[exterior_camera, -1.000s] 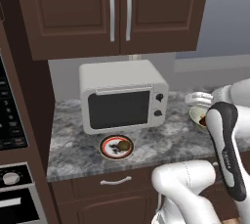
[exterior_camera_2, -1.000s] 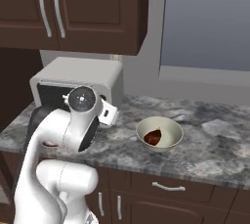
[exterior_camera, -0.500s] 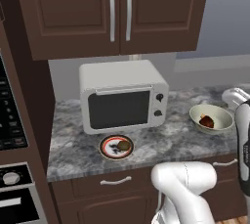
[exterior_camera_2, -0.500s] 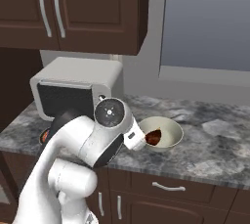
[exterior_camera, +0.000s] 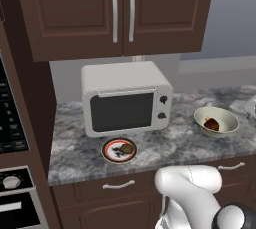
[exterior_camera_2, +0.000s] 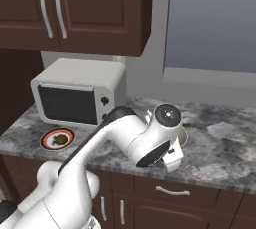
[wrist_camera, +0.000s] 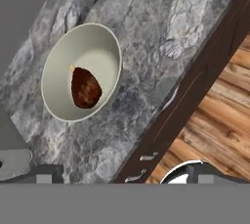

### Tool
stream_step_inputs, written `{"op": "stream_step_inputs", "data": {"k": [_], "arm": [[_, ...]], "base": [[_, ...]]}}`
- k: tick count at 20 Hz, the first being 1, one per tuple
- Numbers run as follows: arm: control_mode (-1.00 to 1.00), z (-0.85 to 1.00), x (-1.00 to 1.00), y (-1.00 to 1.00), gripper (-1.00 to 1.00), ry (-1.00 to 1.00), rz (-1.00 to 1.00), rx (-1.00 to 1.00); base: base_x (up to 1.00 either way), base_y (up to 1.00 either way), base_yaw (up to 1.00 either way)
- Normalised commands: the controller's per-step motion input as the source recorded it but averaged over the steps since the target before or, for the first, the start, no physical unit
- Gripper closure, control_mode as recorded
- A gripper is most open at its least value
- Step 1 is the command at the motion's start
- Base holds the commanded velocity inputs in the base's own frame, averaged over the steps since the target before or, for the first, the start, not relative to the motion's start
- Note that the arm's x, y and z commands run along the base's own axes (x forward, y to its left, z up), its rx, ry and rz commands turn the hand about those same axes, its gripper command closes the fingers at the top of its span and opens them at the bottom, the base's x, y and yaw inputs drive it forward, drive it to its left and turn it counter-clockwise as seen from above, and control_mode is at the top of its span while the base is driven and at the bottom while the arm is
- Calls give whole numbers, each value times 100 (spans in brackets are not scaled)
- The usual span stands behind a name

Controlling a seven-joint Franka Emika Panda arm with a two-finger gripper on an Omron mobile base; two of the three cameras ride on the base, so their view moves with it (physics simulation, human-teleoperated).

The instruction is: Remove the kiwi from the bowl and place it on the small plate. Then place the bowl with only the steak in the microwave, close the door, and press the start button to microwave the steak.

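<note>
The brown kiwi [exterior_camera: 127, 149] lies on the small plate [exterior_camera: 105, 152] in front of the white countertop oven. Farther right on the counter stands the cream bowl [exterior_camera: 222, 116] with just the dark steak [exterior_camera: 212, 123] in it. In the hand view the bowl [wrist_camera: 93, 47] and steak [wrist_camera: 86, 87] sit up and to the left. My gripper [wrist_camera: 122, 175] hangs open and empty over the counter's front edge, apart from the bowl. In the right base view my arm covers most of the bowl, and the kiwi [exterior_camera_2: 60, 138] rests on the small plate [exterior_camera_2: 45, 141]. The microwave's black keypad [exterior_camera: 10, 118] shows at the far left; its door is out of view.
A white two-knob countertop oven [exterior_camera: 125, 98] stands against the back wall behind the plate. Dark wall cabinets [exterior_camera: 120, 8] hang above it. A knobbed oven [exterior_camera: 12, 183] sits below the keypad. Drawers with handles [wrist_camera: 176, 96] run under the counter edge, above a wooden floor.
My arm has swung right and down, uncovering the bowl in the left base view. In the right base view it now hides the bowl. Kiwi, plate and bowl stay put.
</note>
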Motion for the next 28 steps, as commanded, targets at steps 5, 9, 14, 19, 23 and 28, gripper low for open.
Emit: {"op": "stream_step_inputs", "data": {"k": [5, 9, 14, 19, 23, 28], "arm": [[-100, -72, 52, -17, -100, 15, 0, 12], [-100, -44, 74, -12, -100, 11, 0, 16], [-100, -40, 62, -17, -100, 10, 0, 17], [-100, -41, 40, -25, -100, 3, 0, 11], [-100, -37, 36, -25, -100, 1, 0, 10], [-100, -34, 40, -11, -100, 1, 0, 6]], "base": [[0, 0, 0], [0, 0, 0], [0, 0, 0], [0, 0, 0], [0, 0, 0], [0, 0, 0]]}}
